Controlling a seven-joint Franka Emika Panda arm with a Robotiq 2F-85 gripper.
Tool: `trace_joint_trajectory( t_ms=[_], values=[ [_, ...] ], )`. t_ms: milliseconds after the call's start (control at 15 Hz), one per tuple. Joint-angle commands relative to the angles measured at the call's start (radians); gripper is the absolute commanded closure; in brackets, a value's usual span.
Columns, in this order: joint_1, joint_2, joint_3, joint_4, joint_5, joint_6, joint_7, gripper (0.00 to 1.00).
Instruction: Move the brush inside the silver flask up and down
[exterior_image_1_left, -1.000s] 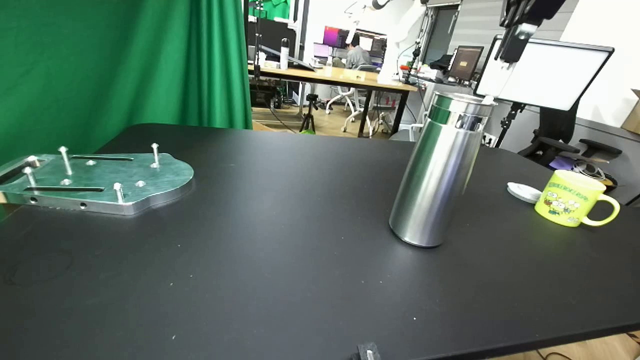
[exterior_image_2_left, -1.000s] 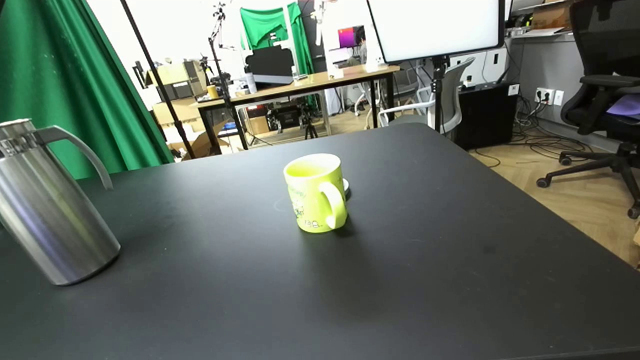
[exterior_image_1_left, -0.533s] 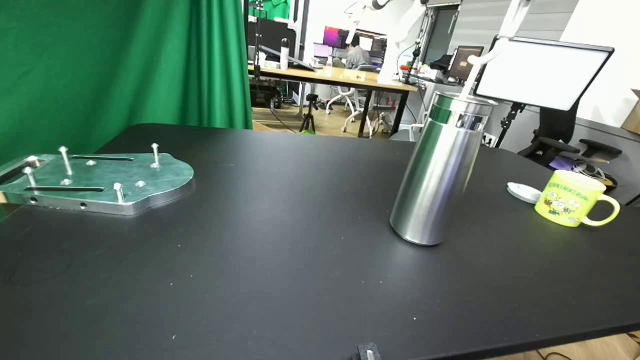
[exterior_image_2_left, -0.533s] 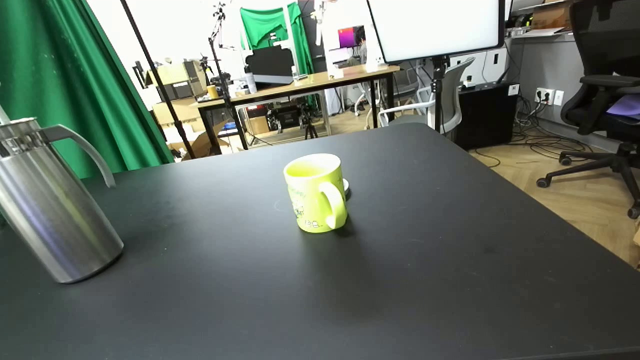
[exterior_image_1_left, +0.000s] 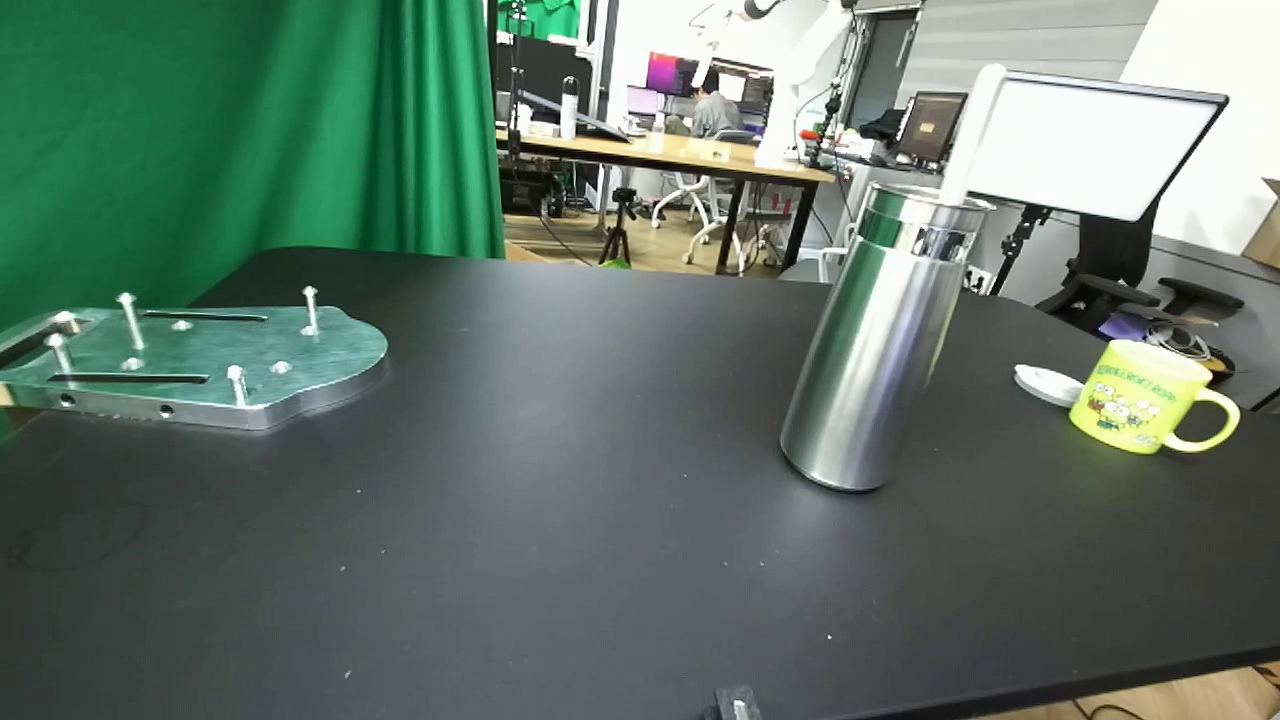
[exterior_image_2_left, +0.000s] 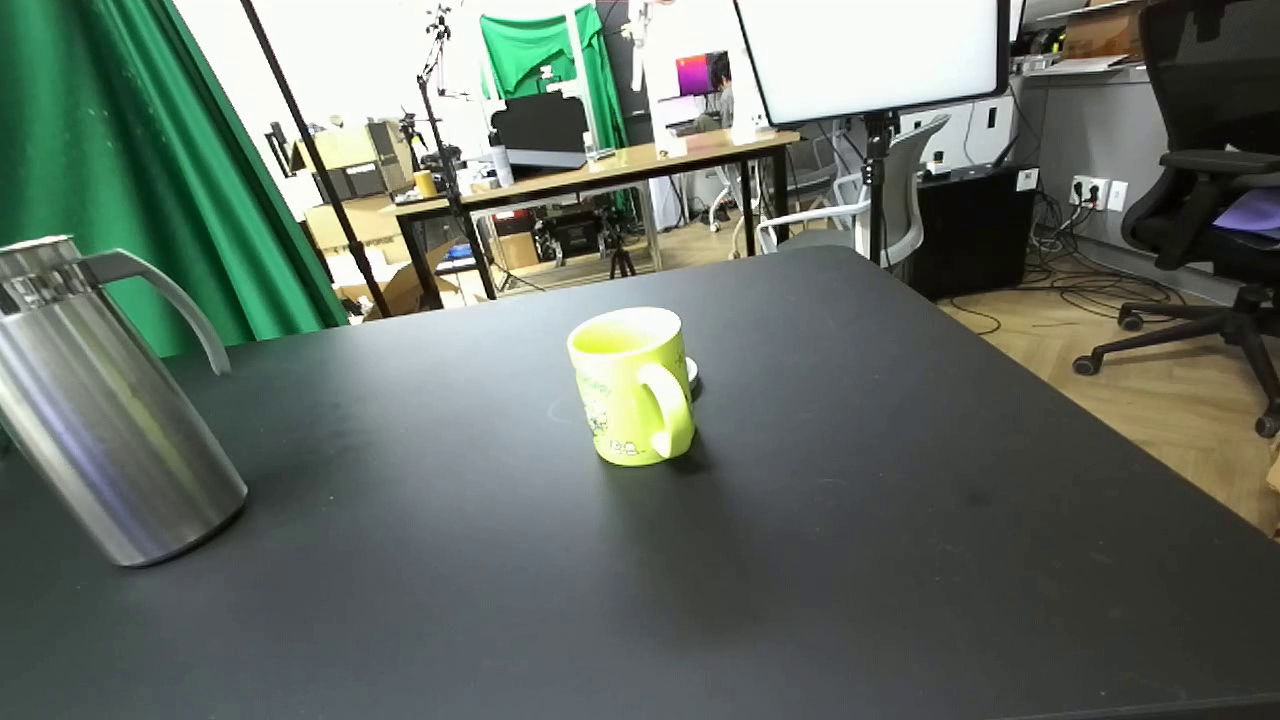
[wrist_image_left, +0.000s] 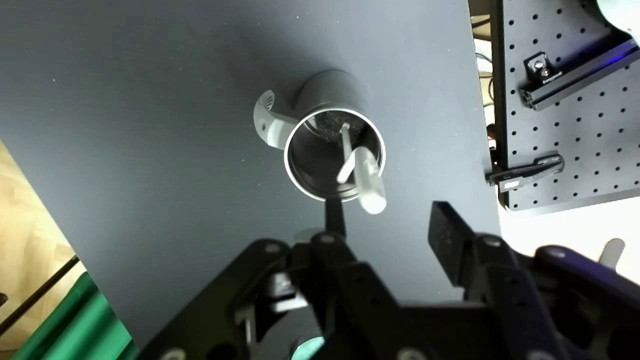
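Now your empty pincer (wrist_image_left: 388, 218) gapes wide, low in the wrist view, matte tabletop (wrist_image_left: 432, 95) parting its right edge from the steel flask (wrist_image_left: 329, 92), white brush (wrist_image_left: 368, 177) inside.

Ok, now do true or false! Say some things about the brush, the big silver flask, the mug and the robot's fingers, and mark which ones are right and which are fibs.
1. The silver flask is taller than the yellow-green mug. True.
2. The mug is lying on its side. False: it stands upright on the black table.
3. The brush sticks up out of the flask. True.
4. The fingers are squeezing the brush. False: they stand apart, not touching it.
5. The flask has a curved handle. True.
6. The small white disc is inside the mug. False: it lies on the table beside the mug.
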Motion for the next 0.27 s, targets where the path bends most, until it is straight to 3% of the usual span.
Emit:
trace_joint_trajectory(
  t_ms=[0,67,133,200],
  values=[
    [0.000,-0.008,-0.001,0.028,-0.024,-0.039,0.029,0.21],
    [-0.003,-0.010,0.000,0.032,-0.026,-0.049,0.037,0.13],
    [0.010,0.000,-0.009,0.007,-0.013,-0.011,0.009,0.32],
    [0.009,-0.001,-0.009,0.010,-0.016,-0.019,0.011,0.26]
  ],
)
